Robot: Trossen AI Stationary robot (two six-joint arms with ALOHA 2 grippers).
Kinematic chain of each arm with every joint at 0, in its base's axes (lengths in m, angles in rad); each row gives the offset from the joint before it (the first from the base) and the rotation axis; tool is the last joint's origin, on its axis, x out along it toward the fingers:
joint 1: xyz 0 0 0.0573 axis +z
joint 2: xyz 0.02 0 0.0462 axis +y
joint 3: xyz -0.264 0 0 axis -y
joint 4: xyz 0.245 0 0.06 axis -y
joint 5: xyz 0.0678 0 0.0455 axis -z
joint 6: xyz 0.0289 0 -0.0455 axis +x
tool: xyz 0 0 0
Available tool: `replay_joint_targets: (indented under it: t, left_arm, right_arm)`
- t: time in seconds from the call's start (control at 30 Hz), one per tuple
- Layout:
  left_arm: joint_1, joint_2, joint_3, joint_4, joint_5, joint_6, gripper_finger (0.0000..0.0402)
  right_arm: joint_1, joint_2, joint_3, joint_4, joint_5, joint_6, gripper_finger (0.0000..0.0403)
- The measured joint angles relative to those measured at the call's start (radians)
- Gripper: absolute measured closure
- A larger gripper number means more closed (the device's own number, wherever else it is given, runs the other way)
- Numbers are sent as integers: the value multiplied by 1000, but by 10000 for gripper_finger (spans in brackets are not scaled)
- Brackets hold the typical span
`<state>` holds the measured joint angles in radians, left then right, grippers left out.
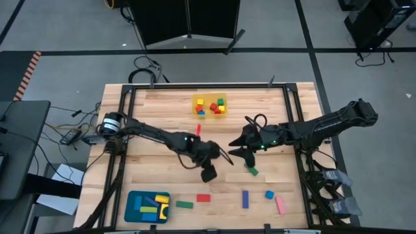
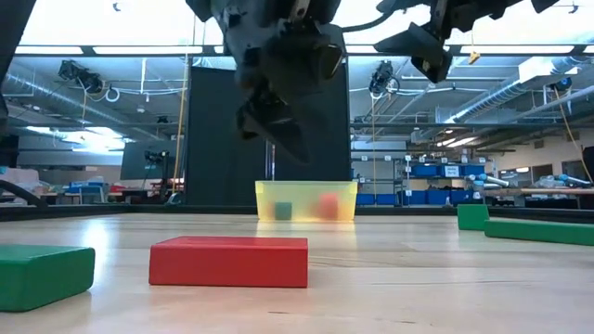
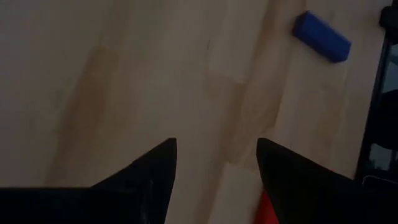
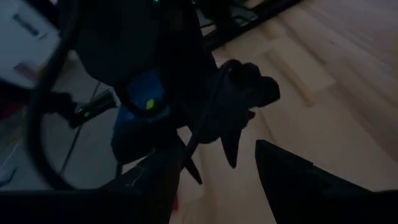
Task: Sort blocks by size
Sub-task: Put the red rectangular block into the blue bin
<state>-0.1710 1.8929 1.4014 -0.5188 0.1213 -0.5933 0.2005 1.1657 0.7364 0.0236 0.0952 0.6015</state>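
Note:
Loose blocks lie flat on the wooden table: a red bar (image 1: 203, 197), a green bar (image 1: 184, 204), a blue bar (image 1: 246, 199), a blue cube (image 1: 269, 194), a pink bar (image 1: 280, 205) and a green block (image 1: 251, 170). My left gripper (image 1: 208, 173) hangs open and empty above the table's middle, over bare wood (image 3: 214, 146). The blue bar (image 3: 321, 37) lies ahead of it. My right gripper (image 1: 237, 148) is open and empty, just to the right of the left gripper, and faces the left arm (image 4: 217, 146).
A translucent yellow tray (image 1: 209, 106) with several small cubes stands at the far middle. A teal tray (image 1: 148, 206) with a few longer blocks stands at the near left. The two arms are close together over the table's middle. In the low view the red bar (image 2: 229, 261) lies near the front edge.

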Motion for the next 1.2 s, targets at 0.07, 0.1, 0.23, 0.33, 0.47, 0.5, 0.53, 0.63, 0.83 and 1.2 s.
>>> replay_joint_targets:
  t: [0.07,0.1,0.23,0.33,0.47,0.5,0.53,0.63,0.83,1.2]
  left_arm:
    - [-27,3,3,-9,-24,-51,172]
    - [-42,4,5,-16,-34,-74,172]
    - [-117,5,4,-61,-77,-132,172]
    - [-174,5,4,-40,-138,-122,172]
    - [-229,5,4,-77,-224,-72,172]
    - [-238,5,4,-97,-234,-75,172]
    - [-244,5,4,-116,-234,-87,172]
    - [-259,5,3,-142,-219,-107,172]
    - [-279,5,2,-148,-215,-135,172]
    - [-289,4,1,-154,-161,-96,172]
  right_arm:
    - [2,-5,0,-3,-22,-28,186]
    - [4,-7,0,-4,-35,-44,186]
    - [16,-30,0,7,-37,-93,186]
    - [18,-60,0,11,-9,-111,186]
    - [18,-99,0,12,26,-133,186]
    - [18,-106,0,12,34,-134,186]
    - [18,-115,0,9,40,-134,186]
    - [20,-129,0,5,42,-134,186]
    - [30,-134,0,4,45,-131,190]
    - [83,-133,0,5,154,-42,192]
